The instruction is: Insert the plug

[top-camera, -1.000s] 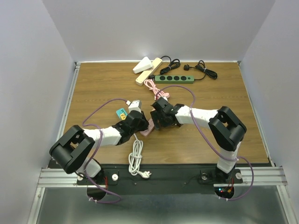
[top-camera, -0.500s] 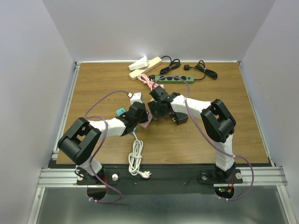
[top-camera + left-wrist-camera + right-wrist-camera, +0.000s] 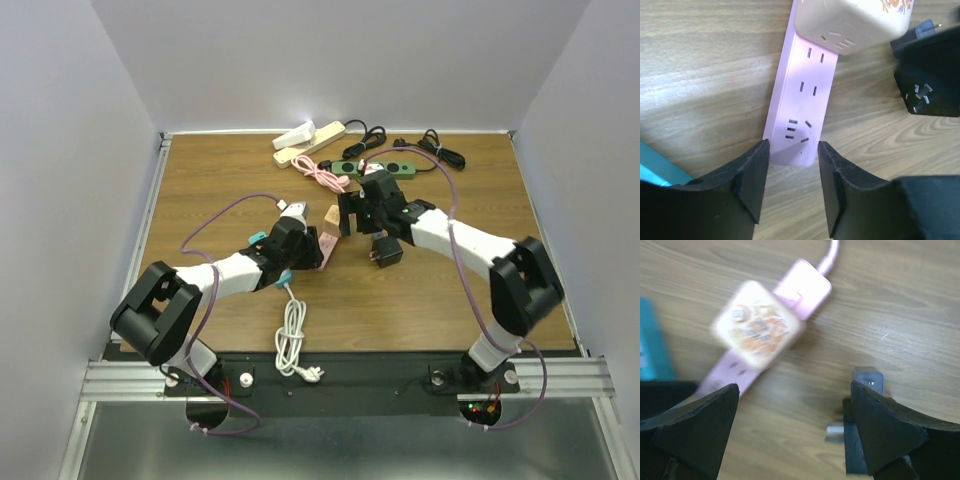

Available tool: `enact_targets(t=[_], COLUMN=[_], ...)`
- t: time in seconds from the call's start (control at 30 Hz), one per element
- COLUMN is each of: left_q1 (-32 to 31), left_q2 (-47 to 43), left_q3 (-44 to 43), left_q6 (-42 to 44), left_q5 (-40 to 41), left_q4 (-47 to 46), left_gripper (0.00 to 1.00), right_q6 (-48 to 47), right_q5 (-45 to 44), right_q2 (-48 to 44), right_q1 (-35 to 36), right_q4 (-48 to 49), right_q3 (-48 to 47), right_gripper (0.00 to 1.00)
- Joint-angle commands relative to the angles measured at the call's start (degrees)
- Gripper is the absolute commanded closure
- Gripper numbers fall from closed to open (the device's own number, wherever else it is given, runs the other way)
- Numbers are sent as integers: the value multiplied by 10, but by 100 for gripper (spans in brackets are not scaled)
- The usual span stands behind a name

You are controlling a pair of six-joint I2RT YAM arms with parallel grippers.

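Note:
A pink power strip [image 3: 802, 95] [image 3: 324, 247] lies on the wooden table. The plug [image 3: 757, 330], a cream block with an orange pattern, sits on the strip's far sockets [image 3: 855, 20] [image 3: 331, 215]. My left gripper [image 3: 792, 170] [image 3: 310, 252] is low at the strip's near end. Its jaws are open, one on each side of that end, with a thin gap showing at each side. My right gripper [image 3: 795, 415] [image 3: 358, 228] hovers wide open to the right of the plug and holds nothing.
A black adapter [image 3: 865, 415] [image 3: 385, 250] with metal prongs lies right of the strip, under my right finger. A teal object [image 3: 258, 240] sits to the left. A coiled white cable [image 3: 291, 335] is near the front edge. A green strip [image 3: 375, 168], cream strips [image 3: 305, 140] and black cords [image 3: 440, 152] are at the back.
My right gripper has let go of the plug, opened wider and moved up. My left gripper has opened around the strip's end.

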State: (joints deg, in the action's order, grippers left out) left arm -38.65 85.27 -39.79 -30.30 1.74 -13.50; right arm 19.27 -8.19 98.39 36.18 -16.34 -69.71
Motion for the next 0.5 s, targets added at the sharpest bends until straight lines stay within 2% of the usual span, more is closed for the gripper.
enact_targets(t=[0.0,0.2,0.37,0.47], left_q1=[-3,-13,-49,-75], left_q2=[-21,-25,-27,-10], left_q3=[-20,-48,-105,-147], left_q6=[21,74,140,180], left_q5=[-23,-43,-41,-52], left_q4=[15,-17,-23,-38], left_gripper=[43,38,33,24], right_q6=[9,9,33,36], right_q5=[41,-35,2,21], right_q2=[-88,-131,-132,-150], right_q1=[2,-1,-66,-102], right_q4=[59,27,26,27], right_q3=[15,8,19,28], right_gripper=[2,0,0,0])
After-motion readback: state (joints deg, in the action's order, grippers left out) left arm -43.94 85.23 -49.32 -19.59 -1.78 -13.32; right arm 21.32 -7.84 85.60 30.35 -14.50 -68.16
